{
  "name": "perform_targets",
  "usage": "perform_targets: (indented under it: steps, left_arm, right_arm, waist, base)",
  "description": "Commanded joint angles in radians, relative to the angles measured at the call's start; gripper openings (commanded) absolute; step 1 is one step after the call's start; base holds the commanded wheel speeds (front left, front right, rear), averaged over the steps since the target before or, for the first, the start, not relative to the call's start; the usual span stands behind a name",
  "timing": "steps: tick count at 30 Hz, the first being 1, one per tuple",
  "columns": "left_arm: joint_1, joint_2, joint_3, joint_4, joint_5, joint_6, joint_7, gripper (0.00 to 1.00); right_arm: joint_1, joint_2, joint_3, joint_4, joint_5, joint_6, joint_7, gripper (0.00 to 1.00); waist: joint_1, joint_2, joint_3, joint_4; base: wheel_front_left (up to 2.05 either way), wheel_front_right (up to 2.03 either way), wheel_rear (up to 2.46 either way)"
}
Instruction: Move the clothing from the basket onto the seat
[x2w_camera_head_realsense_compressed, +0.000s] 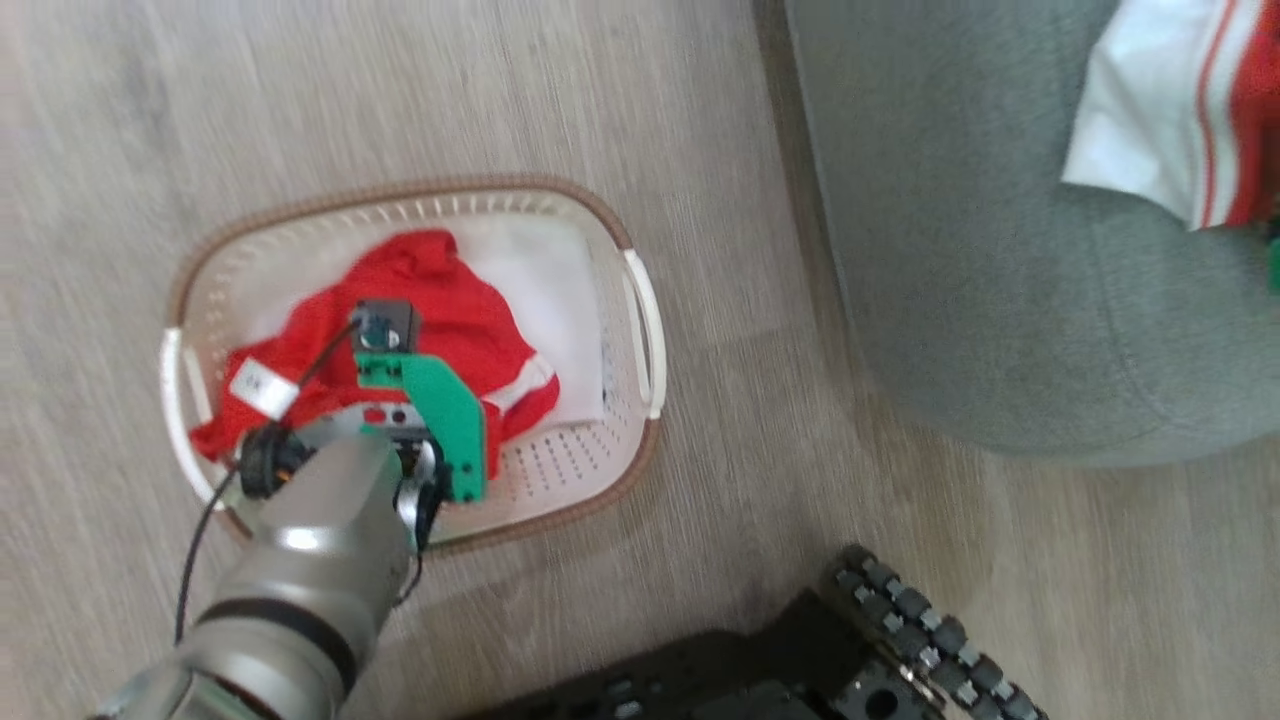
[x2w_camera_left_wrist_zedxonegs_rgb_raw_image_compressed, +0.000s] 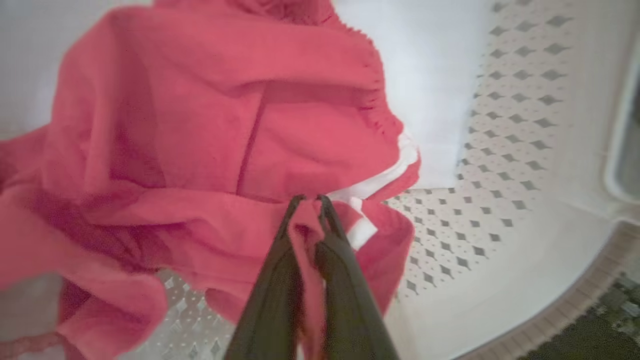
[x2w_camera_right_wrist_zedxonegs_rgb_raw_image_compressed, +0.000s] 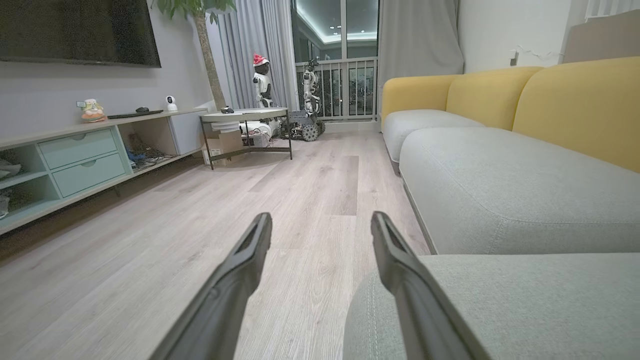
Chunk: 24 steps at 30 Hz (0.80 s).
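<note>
Clothing (x2w_camera_left_wrist_zedxonegs_rgb_raw_image_compressed: 200, 125) lies in the basket (x2w_camera_head_realsense_compressed: 400, 190), my left gripper (x2w_camera_left_wrist_zedxonegs_rgb_raw_image_compressed: 310, 200) clamped on a red fold; my right gripper (x2w_camera_right_wrist_zedxonegs_rgb_raw_image_compressed: 321, 217) gapes beside the seat (x2w_camera_right_wrist_zedxonegs_rgb_raw_image_compressed: 500, 190)

The clothing (x2w_camera_head_realsense_compressed: 440, 320) is red, trimmed in white-and-red stripes, on a plain white liner sheet (x2w_camera_head_realsense_compressed: 545, 290) — the basket (x2w_camera_head_realsense_compressed: 570, 465) white, dotted with diamond perforations, rimmed in woven brown. The seat (x2w_camera_head_realsense_compressed: 960, 250) is grey-green, the floor (x2w_camera_head_realsense_compressed: 300, 100) pale wood grain — the sofa backs (x2w_camera_right_wrist_zedxonegs_rgb_raw_image_compressed: 575, 105) yellow
</note>
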<state>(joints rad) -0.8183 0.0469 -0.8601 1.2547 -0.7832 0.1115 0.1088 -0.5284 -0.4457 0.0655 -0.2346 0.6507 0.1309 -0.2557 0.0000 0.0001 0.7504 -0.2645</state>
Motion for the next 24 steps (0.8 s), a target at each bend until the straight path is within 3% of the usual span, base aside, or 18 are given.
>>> perform_targets:
  steps: [1,24]
  left_arm:
    - [0.031,0.004,0.011,-0.017,-0.007,-0.004,-0.012,0.00]
    - [0.166,0.003,-0.059,-0.145,-0.112,-0.137,-0.335,0.00]
  right_arm:
    - [0.051,-0.016,0.005,-0.020,-0.005,0.000,-0.006,1.00]
    - [0.255,0.009,0.081,0.066,-0.077,0.000,-0.006,1.00]
  waist:
    - [0.0000,-0.0001,-0.059,0.012]
    - [0.0000,-0.0001,-0.533,0.123]
  base:
    - [0.00,0.00,0.00]
    - [0.00,0.00,0.00]
